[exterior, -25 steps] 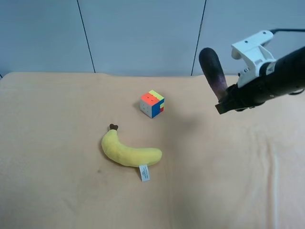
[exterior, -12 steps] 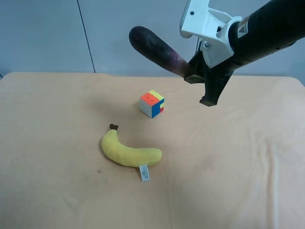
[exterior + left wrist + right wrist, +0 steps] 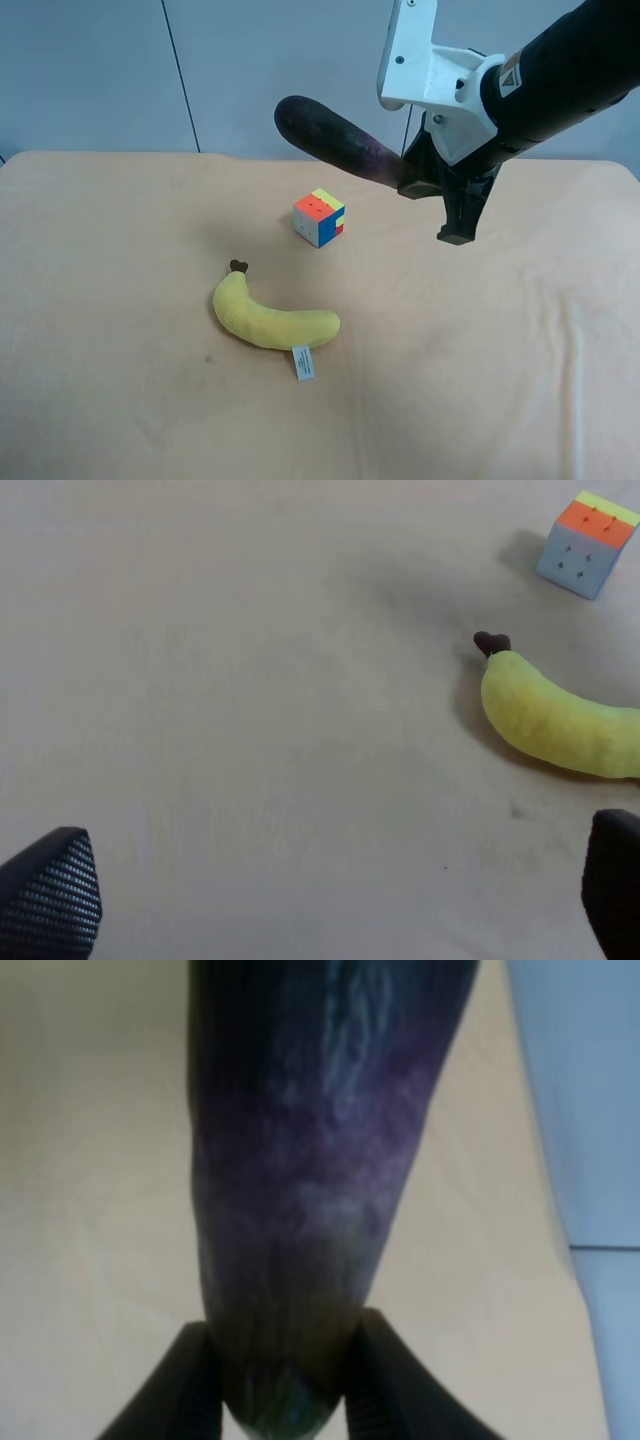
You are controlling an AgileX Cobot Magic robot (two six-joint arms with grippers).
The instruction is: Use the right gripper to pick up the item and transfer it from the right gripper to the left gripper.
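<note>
The eggplant (image 3: pixel 335 142) is dark purple and hangs in the air above the table, pointing up and to the exterior high view's left. My right gripper (image 3: pixel 412 180), on the black arm with the white housing, is shut on its greenish stem end. The right wrist view shows the eggplant (image 3: pixel 310 1160) filling the frame, clamped between two black fingers (image 3: pixel 185 1380). My left gripper (image 3: pixel 330 910) is open, high over bare cloth, with only its two fingertips (image 3: pixel 50 890) showing. The left arm is out of the exterior high view.
A yellow plush banana (image 3: pixel 270 318) with a white tag lies mid-table and also shows in the left wrist view (image 3: pixel 555 720). A multicoloured puzzle cube (image 3: pixel 319 217) sits behind it. The table has a tan cloth (image 3: pixel 120 300). A grey wall stands behind.
The right arm swung up and toward the view's left, carrying the eggplant from upright at the right to slanting over the cube, then dropped slightly. Banana and cube stayed put.
</note>
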